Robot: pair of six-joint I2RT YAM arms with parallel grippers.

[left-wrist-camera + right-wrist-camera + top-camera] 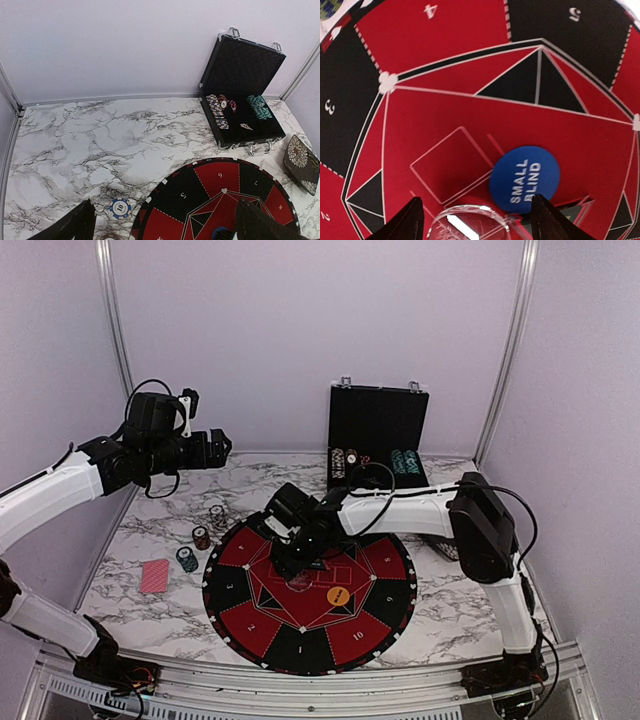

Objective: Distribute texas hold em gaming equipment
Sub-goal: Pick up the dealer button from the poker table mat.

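My right gripper [476, 222] hangs low over the middle of the round mat [445, 125], open, with its two fingers either side of a clear button disc [470, 224] lying flat. I cannot see either finger touching the disc. A blue SMALL BLIND disc [525, 179] lies just beyond it, by the right finger. An orange disc [338, 595] rests on the mat to the right of the gripper [298, 562]. Chip stacks [201, 537] and a red-backed card [154, 576] sit on the marble left of the mat. My left gripper [215, 448] is raised at the far left, open and empty.
An open black case [378, 435] holding rows of chips [218, 110] stands at the back. A black patterned dish [302, 162] lies right of the mat, partly behind my right arm. A white and blue chip [120, 208] sits by the mat's edge.
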